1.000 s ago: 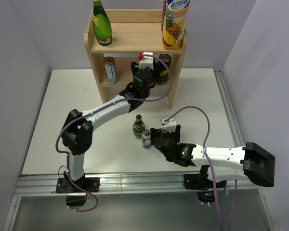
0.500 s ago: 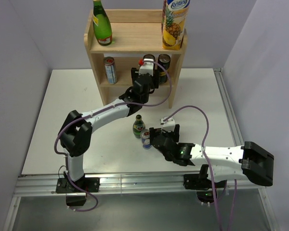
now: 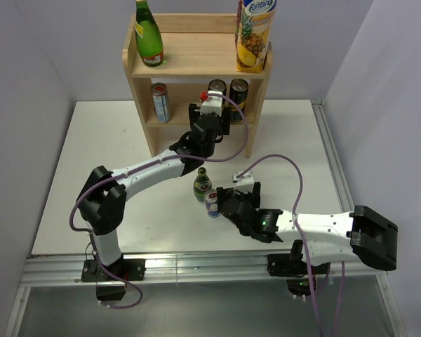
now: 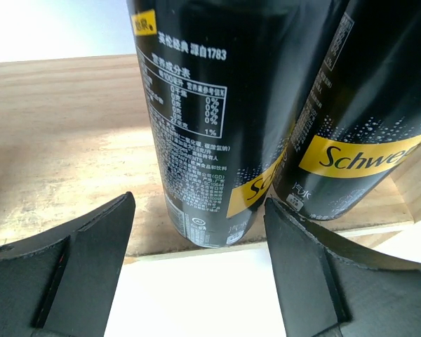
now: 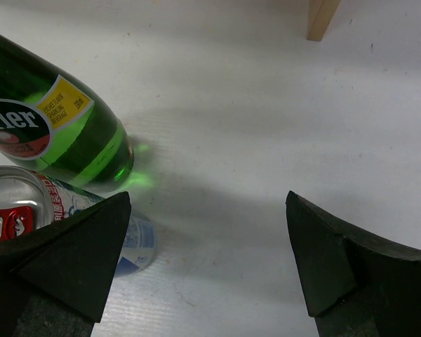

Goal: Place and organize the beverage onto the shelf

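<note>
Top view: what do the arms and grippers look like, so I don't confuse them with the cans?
The left arm and right arm have white links and black joints, each trailed by a purple cable. A small white camera block sits on each wrist. The left gripper and right gripper have matte black, wedge-shaped fingers.

A white table (image 3: 77,151) sat between pale lilac walls (image 3: 28,70). A metal rail (image 3: 196,270) ran along its near edge, and another (image 3: 331,165) along its right side.

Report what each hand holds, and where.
Nothing. The left hand stands open, flanking one black can on the lower board of the shelf; the right hand is open beside the green bottle.
</note>
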`<state>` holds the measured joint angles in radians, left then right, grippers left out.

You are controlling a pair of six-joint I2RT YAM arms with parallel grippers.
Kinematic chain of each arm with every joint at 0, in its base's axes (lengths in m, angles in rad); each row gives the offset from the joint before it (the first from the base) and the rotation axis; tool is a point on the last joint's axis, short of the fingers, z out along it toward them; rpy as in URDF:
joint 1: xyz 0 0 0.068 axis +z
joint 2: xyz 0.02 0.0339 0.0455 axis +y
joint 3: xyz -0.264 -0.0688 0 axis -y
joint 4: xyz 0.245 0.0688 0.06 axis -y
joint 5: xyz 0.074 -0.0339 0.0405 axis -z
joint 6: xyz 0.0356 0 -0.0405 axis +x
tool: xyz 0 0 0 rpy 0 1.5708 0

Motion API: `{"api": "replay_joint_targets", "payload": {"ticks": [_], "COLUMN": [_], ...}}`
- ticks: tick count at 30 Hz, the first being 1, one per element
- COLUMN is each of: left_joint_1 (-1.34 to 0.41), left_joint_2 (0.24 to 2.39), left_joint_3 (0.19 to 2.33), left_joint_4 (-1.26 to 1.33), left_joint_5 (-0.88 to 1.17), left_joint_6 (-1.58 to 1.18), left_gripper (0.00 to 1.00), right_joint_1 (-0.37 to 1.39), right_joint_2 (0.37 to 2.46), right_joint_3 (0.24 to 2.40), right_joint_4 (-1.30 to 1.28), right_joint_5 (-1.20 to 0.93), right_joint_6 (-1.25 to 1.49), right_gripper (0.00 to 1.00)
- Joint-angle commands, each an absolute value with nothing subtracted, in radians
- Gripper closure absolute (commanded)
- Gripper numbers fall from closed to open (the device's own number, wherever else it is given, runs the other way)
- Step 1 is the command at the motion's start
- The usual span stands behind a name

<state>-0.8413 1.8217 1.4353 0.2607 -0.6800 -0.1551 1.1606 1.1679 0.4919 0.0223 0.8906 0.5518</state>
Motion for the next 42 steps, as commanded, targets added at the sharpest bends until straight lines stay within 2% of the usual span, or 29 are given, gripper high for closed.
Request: {"api": "replay_joint_targets", "payload": {"ticks": [1, 5, 12, 18, 22, 33, 42], "left_joint_1": [-0.847, -0.854, -0.899, -0.946, -0.963, -1.043, -1.065], "left_joint_2": [1.763, 1.749, 1.683, 1.589, 1.549, 1.379, 1.315], "left_joint_3": [1.428, 1.422, 1.371, 1.306, 1.286, 1.175, 1.092], "left_joint_4": [0.273, 0.258, 0.229, 0.193, 0.15, 0.017, -0.04], "left_joint_5": [-0.687, -0.678, -0.698, -0.724, -0.738, -0.767, -0.775], "left_joint_6": [-0.167, -0.175, -0.178, -0.195, -0.204, -0.273, -0.322], "left_gripper": [0.19, 0.14, 0.12, 0.03, 0.01, 0.01, 0.01], "right_joint_1": [1.172, 1.173, 1.177, 1.178, 1.183, 1.187, 1.19], "right_joint_2": [1.175, 1.178, 1.187, 1.192, 1.201, 1.183, 1.141], "right_joint_3": [0.541, 0.545, 0.549, 0.551, 0.557, 0.551, 0.572], "right_joint_4": [0.034, 0.032, 0.032, 0.031, 0.025, 0.008, -0.142], "right_joint_5": [0.923, 0.927, 0.93, 0.93, 0.933, 0.972, 1.058], "right_joint_6": [0.554, 0.554, 0.552, 0.551, 0.554, 0.586, 0.721], "right_gripper": [0.01, 0.01, 0.01, 0.01, 0.01, 0.01, 0.01]}}
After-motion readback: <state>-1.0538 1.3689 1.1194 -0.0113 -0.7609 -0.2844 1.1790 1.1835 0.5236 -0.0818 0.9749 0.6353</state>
